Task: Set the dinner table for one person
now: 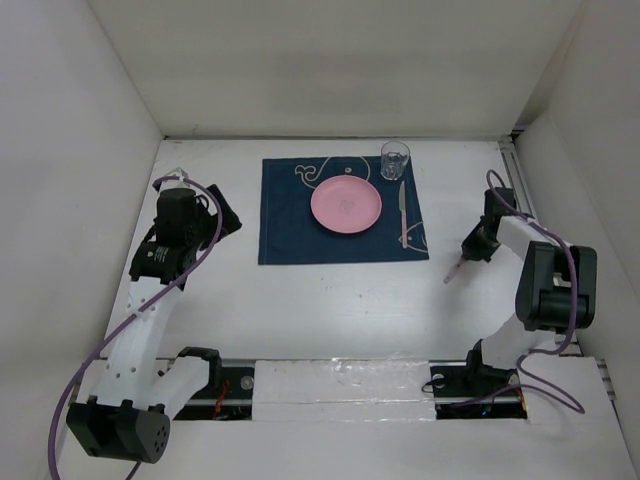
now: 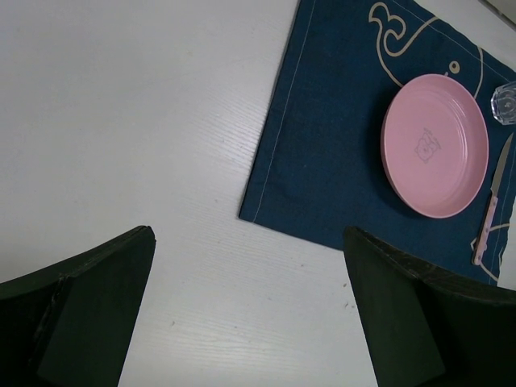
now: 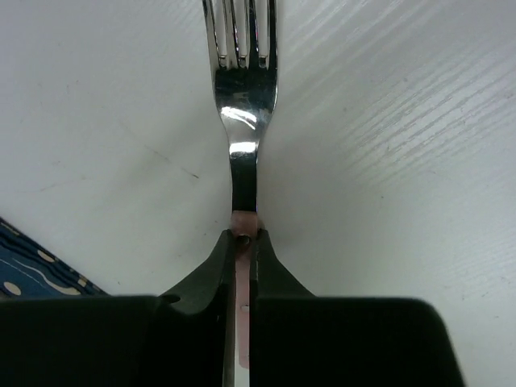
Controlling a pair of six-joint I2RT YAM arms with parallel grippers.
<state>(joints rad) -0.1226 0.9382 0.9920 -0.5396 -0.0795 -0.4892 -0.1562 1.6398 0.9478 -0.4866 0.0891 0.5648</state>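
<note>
The white dinner table (image 1: 330,310) spans the view beneath both arms, with a navy placemat (image 1: 290,225) at its far middle. The left gripper (image 2: 248,242) hangs with jaws wide apart. The right gripper (image 3: 243,242) is clamped on a fork (image 3: 242,105). A pink plate (image 1: 345,204), a glass (image 1: 394,159) and a knife (image 1: 403,215) rest on the mat.

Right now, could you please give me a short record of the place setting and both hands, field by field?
placemat: navy, flat on the dinner table
plate: pink, centred on the placemat
glass: clear, upright, at the placemat's far right corner
knife: on the placemat, right of the plate, pink handle towards the arms
fork: pink handle, off the placemat to its right; resting or lifted, cannot tell
left hand: open, empty, over bare table left of the placemat
right hand: shut on the fork's handle
</note>
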